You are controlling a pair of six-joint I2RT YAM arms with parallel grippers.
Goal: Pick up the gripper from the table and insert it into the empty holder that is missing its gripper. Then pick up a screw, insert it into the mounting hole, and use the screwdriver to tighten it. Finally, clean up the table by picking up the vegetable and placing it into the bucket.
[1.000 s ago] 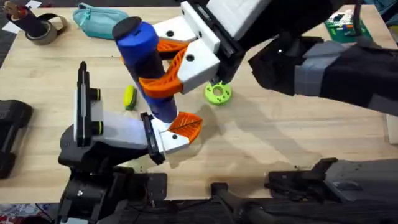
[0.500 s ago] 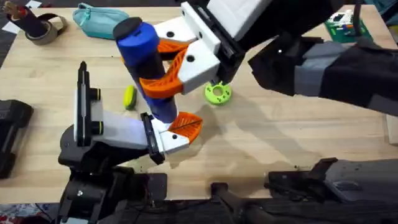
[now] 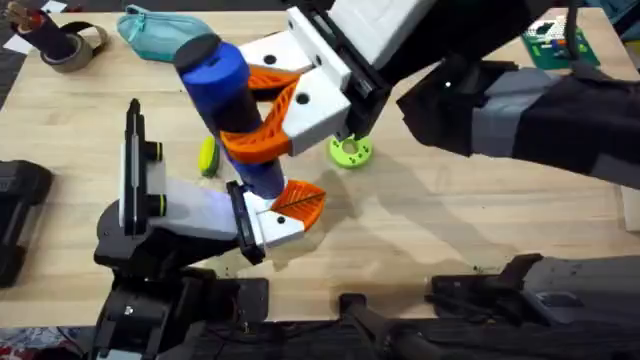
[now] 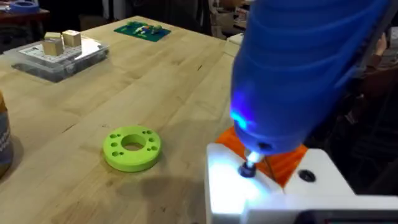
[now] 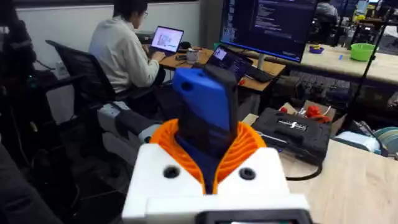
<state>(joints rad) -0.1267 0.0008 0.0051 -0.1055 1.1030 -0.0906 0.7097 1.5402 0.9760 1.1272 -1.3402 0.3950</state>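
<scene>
Screwdriver (image 4: 298,68) bit meets holder (image 4: 273,186) screw, visible from left wrist

Right pincer (image 3: 262,108) clamps the screwdriver (image 3: 232,110) (tilted) over the holder (image 3: 272,222).

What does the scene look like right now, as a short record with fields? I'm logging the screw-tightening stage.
stage: tightening the screw
screwdriver: held tilted by the right gripper, orange pads clamped round it
bit: on a screw in the holder, blue light on
holder's arm: left arm, low over the table
vegetable: lying on the table, not yet cleared
green disc: flat on the table beside the right gripper
teal pouch: at the far edge
</scene>
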